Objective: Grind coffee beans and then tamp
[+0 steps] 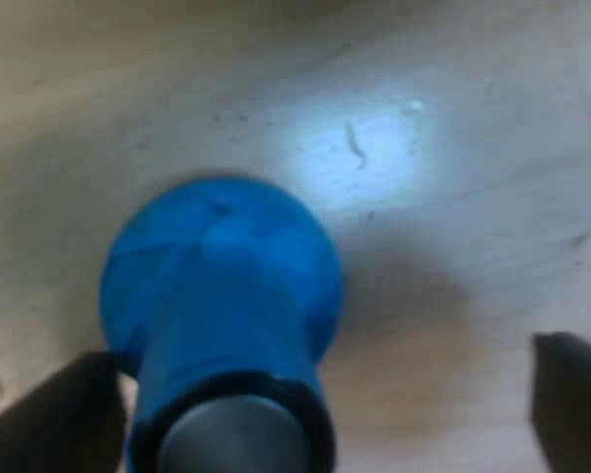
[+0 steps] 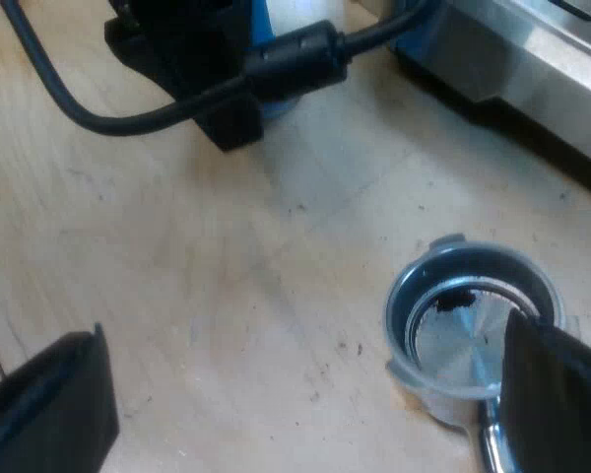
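Both grippers are hanging wide open over the wooden table [image 2: 227, 246].
The left gripper [image 1: 320, 355] is straddling the blue tamper [image 1: 222, 296], clamping nothing. The right wrist view is showing the right gripper [image 2: 305, 330] empty, one finger overlapping the holder [image 2: 458, 335] near the machine [image 2: 532, 49].

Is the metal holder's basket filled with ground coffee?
No: in the metal holder the basket's bare shiny bottom shows, with just a small dark smear near one wall.
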